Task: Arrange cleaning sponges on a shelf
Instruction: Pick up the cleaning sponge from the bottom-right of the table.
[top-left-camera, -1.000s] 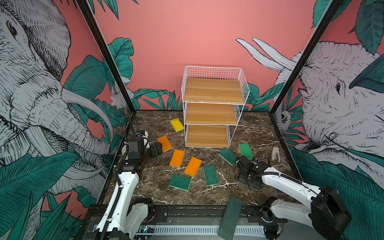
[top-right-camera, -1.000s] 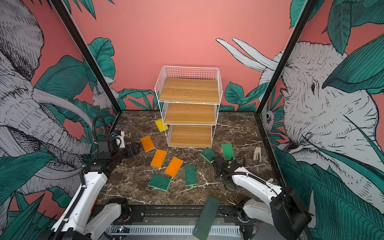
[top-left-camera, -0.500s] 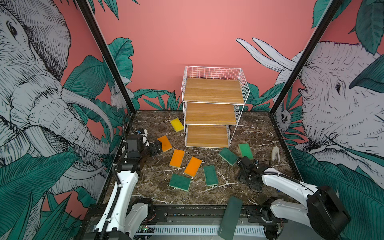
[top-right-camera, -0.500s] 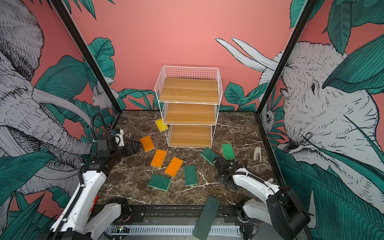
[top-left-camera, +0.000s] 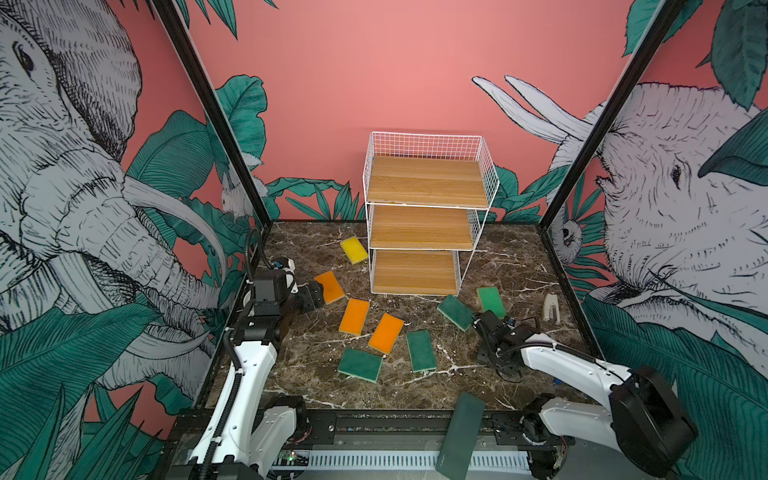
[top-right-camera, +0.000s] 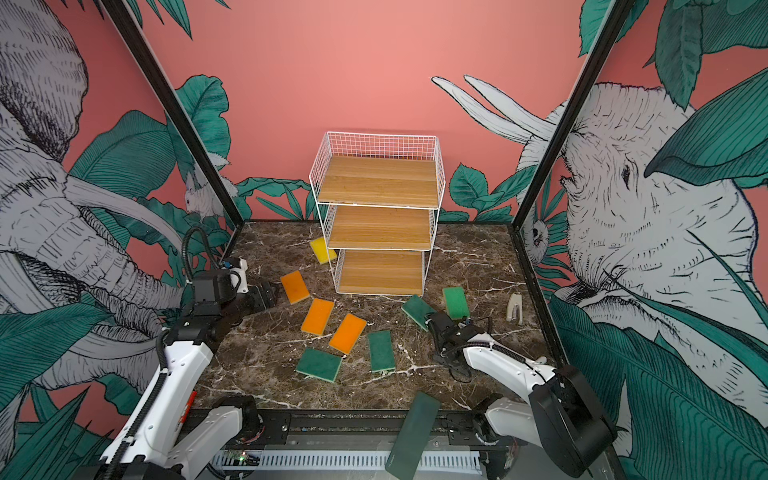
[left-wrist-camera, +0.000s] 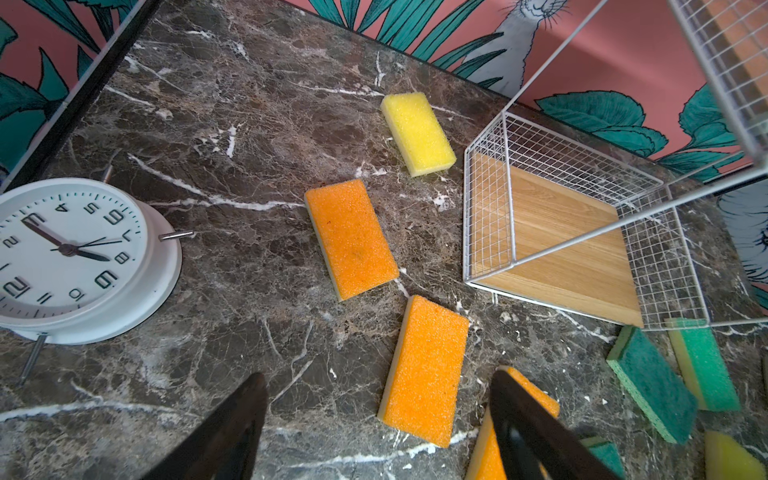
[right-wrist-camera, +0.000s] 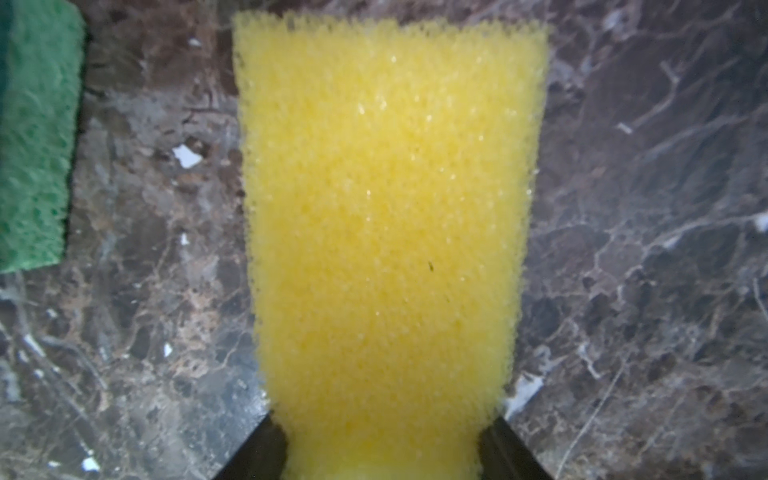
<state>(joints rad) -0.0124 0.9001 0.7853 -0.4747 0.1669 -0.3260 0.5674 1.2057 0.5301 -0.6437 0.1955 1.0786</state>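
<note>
Closing since a second ago, the right claw (right-wrist-camera: 382, 432) is squeezing a yellow sponge (right-wrist-camera: 386, 208) down at the counter (right-wrist-camera: 623, 249), lower right in both top views; the left claw (left-wrist-camera: 377, 376) is staying wide open, mid-left.

Dark marble floor (top-left-camera: 507, 257) — pink elephant-mural walls (top-left-camera: 374, 62).

Staged robot lab booth, elephant-and-leaf printed wall panels (top-left-camera: 83, 166), black frame posts (top-left-camera: 211, 108), marble-patterned tabletop (top-left-camera: 498, 257), arm-mounting rail (top-left-camera: 374, 424)
</note>
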